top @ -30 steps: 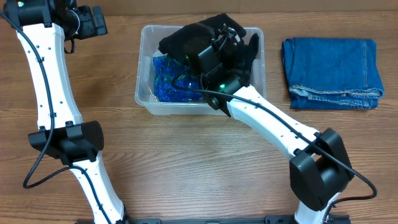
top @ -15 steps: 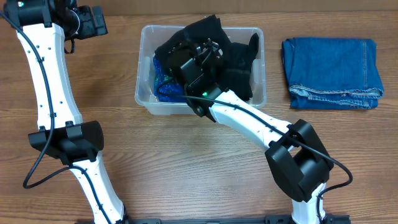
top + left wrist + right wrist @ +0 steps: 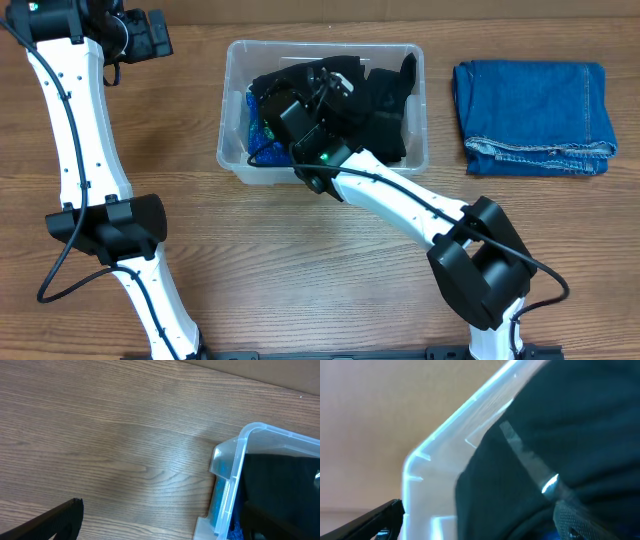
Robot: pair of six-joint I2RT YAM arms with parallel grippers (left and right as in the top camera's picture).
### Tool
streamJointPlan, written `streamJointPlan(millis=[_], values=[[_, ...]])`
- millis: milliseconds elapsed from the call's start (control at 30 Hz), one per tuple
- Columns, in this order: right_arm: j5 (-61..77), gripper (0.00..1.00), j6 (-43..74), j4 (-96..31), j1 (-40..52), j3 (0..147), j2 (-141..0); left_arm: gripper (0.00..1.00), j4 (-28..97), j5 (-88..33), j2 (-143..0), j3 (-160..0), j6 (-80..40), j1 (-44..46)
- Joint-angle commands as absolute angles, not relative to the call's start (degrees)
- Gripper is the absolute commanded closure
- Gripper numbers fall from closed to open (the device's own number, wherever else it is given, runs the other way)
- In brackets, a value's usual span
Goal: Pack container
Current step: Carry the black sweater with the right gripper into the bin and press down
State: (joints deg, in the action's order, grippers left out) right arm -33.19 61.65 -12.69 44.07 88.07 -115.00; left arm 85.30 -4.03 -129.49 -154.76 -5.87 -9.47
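The clear container (image 3: 236, 160) stands at the back middle of the table. It holds a black garment (image 3: 380, 110) lying over a bright blue cloth (image 3: 262, 130). My right gripper (image 3: 333, 84) is down inside the container over the garment. Its fingers (image 3: 380, 519) stand wide apart, open, with black fabric (image 3: 560, 425) lying loose between them and the container's corner wall (image 3: 435, 470) just beyond. My left gripper (image 3: 150, 35) hovers open and holding nothing over bare wood at the back left, left of the container. Both of its fingertips (image 3: 55, 520) show, with the container rim (image 3: 240, 455) to its right.
Folded blue jeans (image 3: 533, 117) lie on the table right of the container. The right arm (image 3: 420, 205) stretches from the front right across the container's front wall. The left arm (image 3: 85, 140) runs along the table's left side.
The right gripper has opened and moved left and lower in the container. The black garment, lifted above the rim before, now lies lower inside. The left arm is still.
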Motion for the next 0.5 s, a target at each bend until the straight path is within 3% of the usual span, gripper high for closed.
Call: streamJointPlan(millis=[0, 233, 467], values=[[-30.00, 0.00, 36.38, -14.20, 44.84, 89.86, -109.03, 0.00, 85.08, -4.27, -129.34, -154.93, -6.46, -9.30], [-25.80, 0.00, 14.26, -15.42, 43.31, 89.86, -109.14, 0.00, 85.08, -4.27, -129.34, -154.93, -6.46, -9.30], [-17.54, 0.01, 13.72, -11.42, 35.48, 89.86, -116.01, 0.00, 85.08, -4.27, -129.34, -154.93, -6.44, -9.30]])
